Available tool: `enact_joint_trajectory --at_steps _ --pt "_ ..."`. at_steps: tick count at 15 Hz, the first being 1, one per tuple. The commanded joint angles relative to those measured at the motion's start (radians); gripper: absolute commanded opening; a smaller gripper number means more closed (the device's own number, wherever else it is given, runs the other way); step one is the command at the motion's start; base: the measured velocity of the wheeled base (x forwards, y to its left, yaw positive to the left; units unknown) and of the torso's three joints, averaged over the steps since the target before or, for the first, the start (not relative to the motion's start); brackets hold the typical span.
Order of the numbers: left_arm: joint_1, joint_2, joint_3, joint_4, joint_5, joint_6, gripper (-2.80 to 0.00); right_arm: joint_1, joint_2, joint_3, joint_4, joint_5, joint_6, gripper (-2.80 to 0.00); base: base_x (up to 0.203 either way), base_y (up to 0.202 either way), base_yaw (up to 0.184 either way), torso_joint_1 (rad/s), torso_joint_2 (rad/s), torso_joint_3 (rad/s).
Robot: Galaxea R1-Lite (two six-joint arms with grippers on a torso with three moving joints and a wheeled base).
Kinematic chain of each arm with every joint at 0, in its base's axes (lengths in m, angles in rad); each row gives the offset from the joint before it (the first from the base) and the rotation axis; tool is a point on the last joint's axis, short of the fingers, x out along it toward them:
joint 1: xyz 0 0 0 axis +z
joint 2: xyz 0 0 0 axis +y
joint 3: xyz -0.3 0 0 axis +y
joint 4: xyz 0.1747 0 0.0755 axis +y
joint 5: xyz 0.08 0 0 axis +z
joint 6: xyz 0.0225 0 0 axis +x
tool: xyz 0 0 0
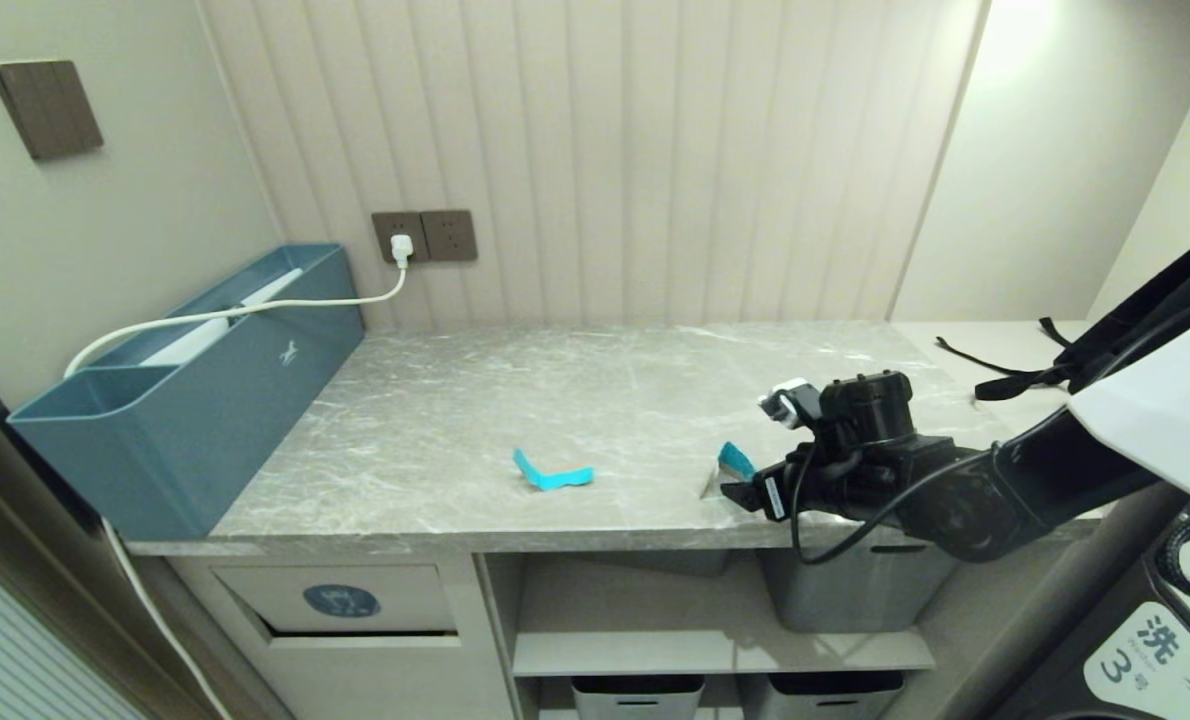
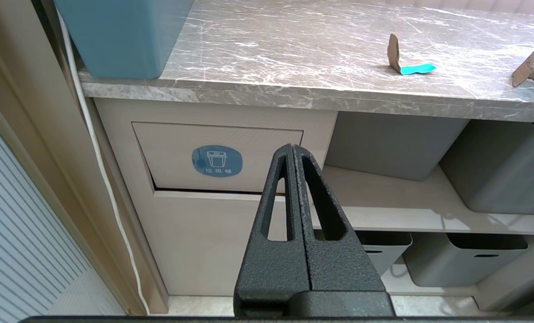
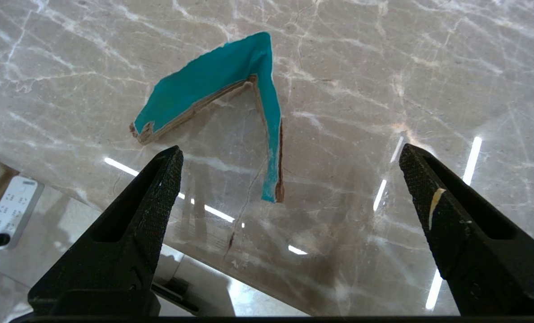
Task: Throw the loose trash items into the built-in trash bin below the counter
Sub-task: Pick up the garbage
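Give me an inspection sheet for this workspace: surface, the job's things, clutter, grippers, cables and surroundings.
Surface: grey marble counter, shiny.
Job's things: bent turquoise strip lying mid-counter; folded turquoise cardboard piece near the front edge; trash bin flap with blue sticker below the counter's left end, shut.
Clutter: blue organiser box at the counter's left end; black bag straps at the right.
Grippers: right gripper open over the cardboard piece, not touching; left gripper shut, empty, in front of the cabinet.
Cables: white cord from wall socket over the box.
Surroundings: grey tubs on shelves.
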Motion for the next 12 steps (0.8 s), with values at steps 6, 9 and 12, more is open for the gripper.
enact_joint_trajectory --at_steps 6,9,12 --pt "0.000 0.001 0.003 -0.001 0.000 -0.001 -2.80 0.004 0.018 -0.008 -0.004 0.001 0.002 -2.80 0.000 0.000 0.000 0.000 0.00 0.000" --pt "0.000 0.001 0.002 -0.001 0.000 -0.001 -2.80 0.004 0.024 -0.008 -0.004 0.001 0.000 -2.80 0.000 0.000 0.000 0.000 0.00 0.000" --pt "0.000 0.000 0.003 0.000 0.000 -0.001 -2.80 0.005 0.024 -0.008 -0.004 -0.001 0.005 -2.80 0.000 0.000 0.000 0.000 0.00 0.000"
